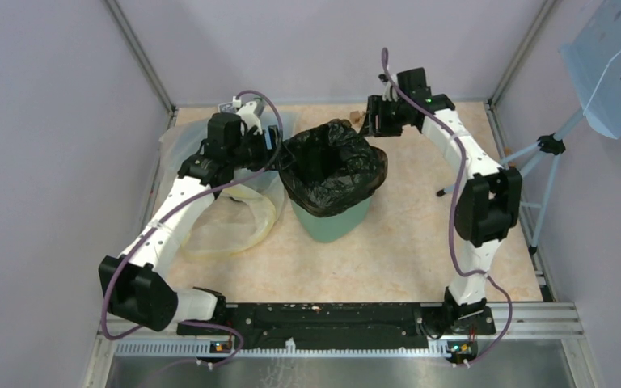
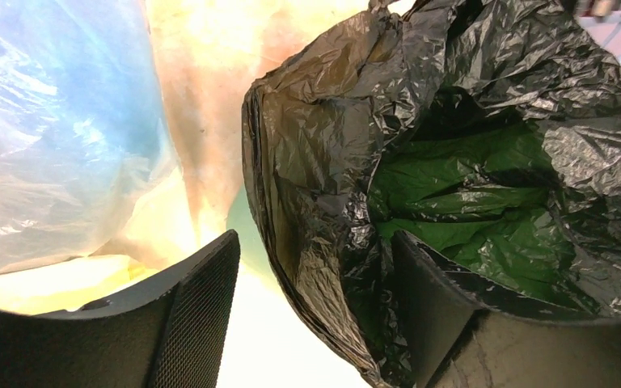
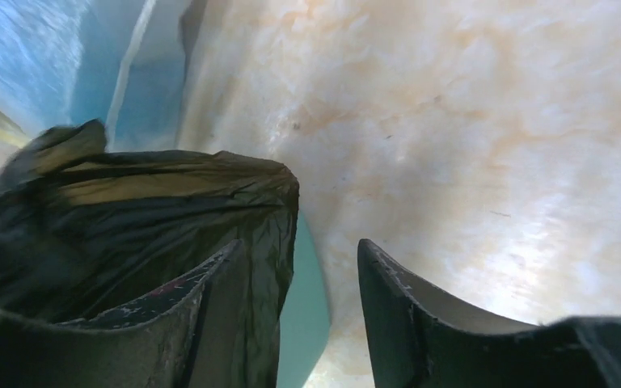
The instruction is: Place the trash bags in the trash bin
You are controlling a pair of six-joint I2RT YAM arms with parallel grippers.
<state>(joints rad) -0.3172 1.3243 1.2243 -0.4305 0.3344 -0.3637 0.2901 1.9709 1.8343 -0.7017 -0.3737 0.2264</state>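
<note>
The mint-green trash bin (image 1: 331, 220) stands mid-table. The black trash bag (image 1: 333, 166) lines it, its edge folded out over the rim. My left gripper (image 1: 277, 144) is open at the bin's left rim. In the left wrist view (image 2: 315, 283) one finger is inside the bag and the other outside, with the bag's edge (image 2: 323, 242) between them. My right gripper (image 1: 369, 120) is open at the far right rim. In the right wrist view (image 3: 299, 299) it straddles the bag's edge (image 3: 267, 242) and the bin wall (image 3: 307, 307).
A large clear bag (image 1: 238, 214) with blue and yellow contents lies left of the bin under my left arm; it also shows in the left wrist view (image 2: 57, 137). A tripod (image 1: 546, 162) with a perforated blue panel (image 1: 614, 65) stands at the right wall.
</note>
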